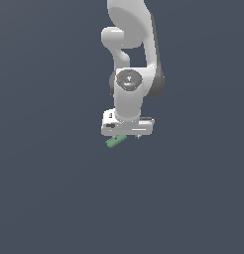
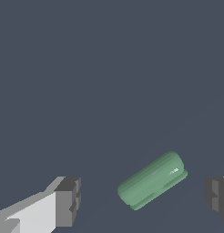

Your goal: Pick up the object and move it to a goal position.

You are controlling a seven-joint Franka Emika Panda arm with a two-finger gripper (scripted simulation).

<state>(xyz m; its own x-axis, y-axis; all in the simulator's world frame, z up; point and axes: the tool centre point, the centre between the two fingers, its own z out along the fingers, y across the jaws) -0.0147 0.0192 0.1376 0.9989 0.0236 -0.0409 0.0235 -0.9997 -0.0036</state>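
The object (image 2: pixel 152 180) is a small matte green bar with rounded ends, lying askew on the dark grey ground. In the wrist view it rests between the two grey fingertips (image 2: pixel 68 200), touching neither. My gripper (image 2: pixel 143 195) is open, its jaws wide apart on either side of the bar. From the exterior view the white gripper (image 1: pixel 125 135) hangs straight down over the object (image 1: pixel 115 141), whose one end pokes out below the hand towards the exterior view's left. The fingertips show just below the hand in that view.
The white arm (image 1: pixel 131 44) rises from the hand to the top of the exterior view. Plain dark grey ground (image 1: pixel 54 198) stretches all around.
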